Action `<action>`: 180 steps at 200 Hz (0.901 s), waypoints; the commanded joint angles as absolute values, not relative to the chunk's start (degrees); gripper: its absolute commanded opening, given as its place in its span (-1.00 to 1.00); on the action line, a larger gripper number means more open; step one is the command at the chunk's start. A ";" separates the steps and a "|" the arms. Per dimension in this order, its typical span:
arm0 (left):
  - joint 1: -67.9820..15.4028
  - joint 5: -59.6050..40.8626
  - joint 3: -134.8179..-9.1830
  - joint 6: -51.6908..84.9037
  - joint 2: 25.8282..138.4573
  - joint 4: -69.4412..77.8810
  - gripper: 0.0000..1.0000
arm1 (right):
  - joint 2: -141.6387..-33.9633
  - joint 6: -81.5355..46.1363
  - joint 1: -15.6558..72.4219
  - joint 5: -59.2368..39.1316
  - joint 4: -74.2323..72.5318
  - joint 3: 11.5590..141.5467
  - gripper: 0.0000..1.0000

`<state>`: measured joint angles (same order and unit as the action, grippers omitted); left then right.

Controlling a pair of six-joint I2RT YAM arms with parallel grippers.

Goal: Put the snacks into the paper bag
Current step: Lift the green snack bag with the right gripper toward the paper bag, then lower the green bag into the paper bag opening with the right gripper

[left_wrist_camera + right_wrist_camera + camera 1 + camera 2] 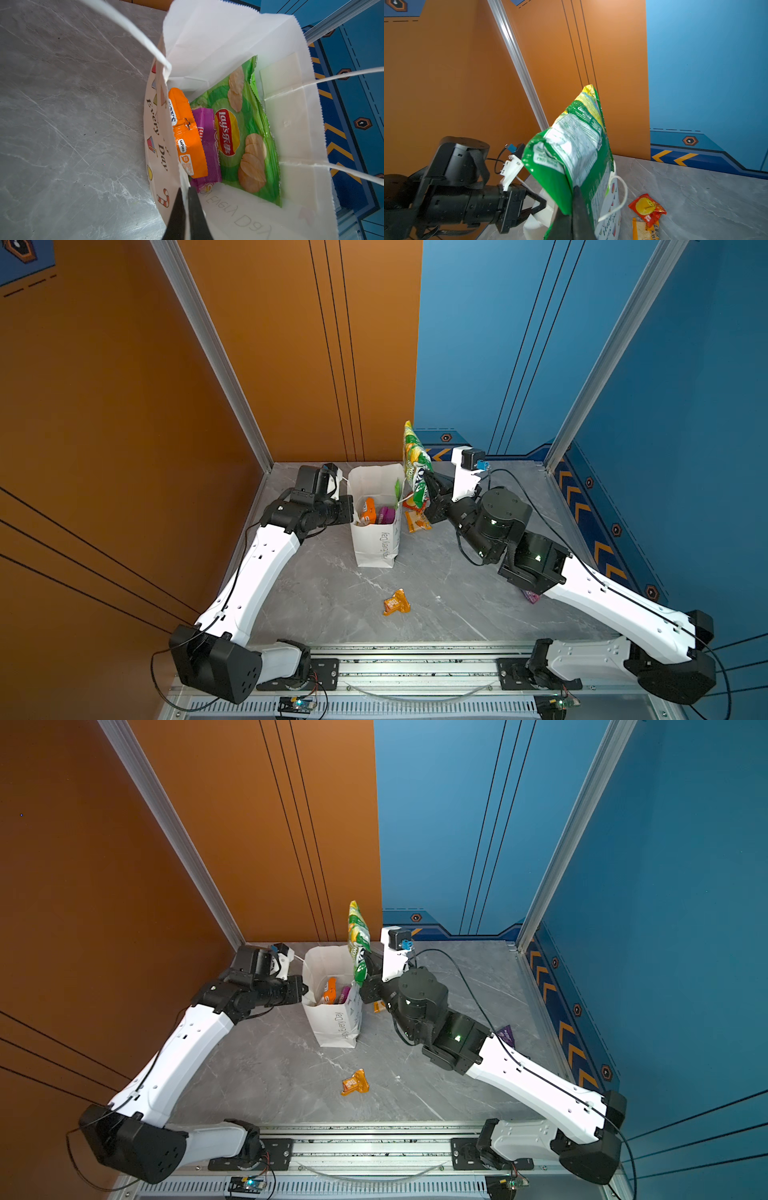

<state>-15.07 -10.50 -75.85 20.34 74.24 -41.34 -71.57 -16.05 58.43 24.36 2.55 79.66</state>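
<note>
Nearest the rail, a small orange packet (397, 603) lies alone on the grey table (324, 593); a small purple packet (508, 1034) shows by the right forearm. Mid-table the paper bag (376, 545) stands upright, the left gripper (185, 193) pinched on its rim. Inside: Lay's chips (241, 135), orange Fox's bag (188, 135), purple bag (207, 145). By the bag's right rim the right gripper (430, 488) is clamped low on the green-white bag (415, 460), which towers above the jaws. It looks light, air-puffed, slick-filmed and apt to flop; a flat crimped seam seems the surest hold. Beyond lie a red packet (646, 207) and an orange one (644, 230).
</note>
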 commanded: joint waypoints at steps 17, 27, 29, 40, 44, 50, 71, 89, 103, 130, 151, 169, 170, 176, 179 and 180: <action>-15.64 -8.45 -75.50 18.37 72.62 -39.55 -1.00 | -75.96 -17.06 60.32 21.94 3.77 86.84 -1.00; -15.79 -8.46 -75.50 18.27 72.55 -39.57 -1.00 | -77.30 -17.61 60.74 22.10 3.70 87.67 -1.00; -15.77 -8.44 -75.52 18.28 72.50 -39.56 -1.00 | -77.46 -17.76 60.82 22.25 3.65 87.75 -1.00; -15.89 -8.36 -75.50 18.28 72.56 -39.55 -1.00 | -78.69 -18.72 61.07 22.26 3.43 88.28 -1.00; -15.95 -8.41 -75.52 18.28 72.50 -39.55 -1.00 | -79.13 -19.23 61.01 22.27 3.63 88.53 -1.00; -15.99 -8.45 -75.58 18.35 72.39 -39.55 -1.00 | -79.86 -20.09 60.97 22.16 4.24 89.12 -1.00; -16.25 -8.68 -75.56 18.37 72.40 -39.55 -1.00 | -82.11 -22.13 60.99 20.49 5.17 90.70 -1.00; -16.43 -8.66 -75.56 18.37 72.40 -39.55 -1.00 | -83.93 -24.34 60.91 20.55 7.03 92.23 -1.00; -16.44 -8.61 -75.52 18.37 72.51 -39.55 -1.00 | -85.18 -26.03 60.64 20.78 8.58 93.34 -1.00; -16.62 -8.43 -75.50 18.28 72.40 -39.55 -1.00 | -87.10 -29.75 59.78 20.56 11.37 95.11 -1.00; -16.68 -8.22 -75.52 18.28 72.31 -39.55 -1.00 | -90.42 -31.48 59.24 20.03 18.55 100.32 -1.00; -16.70 -8.34 -75.49 18.27 72.38 -39.55 -1.00 | -92.64 -33.14 58.82 19.82 22.16 102.52 -1.00; -16.70 -8.30 -75.54 18.28 72.36 -39.55 -1.00 | -92.72 -33.31 58.81 19.71 22.29 102.50 -1.00; -16.70 -8.34 -75.52 18.26 72.42 -39.55 -1.00 | -93.08 -34.13 58.56 19.29 22.49 102.54 -1.00; -16.66 -8.28 -75.50 18.28 72.41 -39.55 -1.00 | -93.26 -34.58 58.43 19.11 22.50 102.55 -1.00; -16.68 -8.27 -75.50 18.28 72.42 -39.55 -1.00 | -93.26 -34.73 58.39 18.96 22.50 102.56 -1.00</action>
<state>-16.21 -9.87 -75.81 20.32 73.91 -41.50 -92.09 -30.20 59.13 20.47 17.93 99.81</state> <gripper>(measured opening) 0.048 0.047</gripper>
